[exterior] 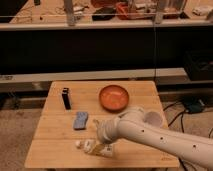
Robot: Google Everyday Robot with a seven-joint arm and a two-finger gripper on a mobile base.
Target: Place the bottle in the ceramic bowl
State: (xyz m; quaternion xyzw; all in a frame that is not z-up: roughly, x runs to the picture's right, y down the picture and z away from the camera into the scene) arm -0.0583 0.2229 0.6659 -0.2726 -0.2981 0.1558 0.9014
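The fingers (98, 145) sit low in the frame, a little left of centre, at the end of the white arm (150, 135) that reaches in from the lower right corner. I cannot tell whether they are apart or closed; the wrist blocks them from my view.

The bottle (94, 148) lies on its side on the counter (60, 150), in the lower middle of the frame, its whitish cap (78, 144) pointing toward the left. The fingers appear to be above its body, and they do not have it.

My worries from here:
- A lying bottle with a round body may roll or skid toward the bottom edge of the counter if the fingers press off-centre, and that edge is near.
- If the grip lands close to one end, I judge the bottle could swing or slip out on the lift.
- The ceramic bowl (115, 97) sits above centre in the frame, well apart from the bottle, so a weak hold has a long carry to survive.
- The blue sponge (80, 120) lies just above and left of the bottle, and the white cup (153, 119) is half hidden behind the arm; a careless sweep could knock either.
- The black block (65, 98), upper left on the counter, looks safely out of the way.
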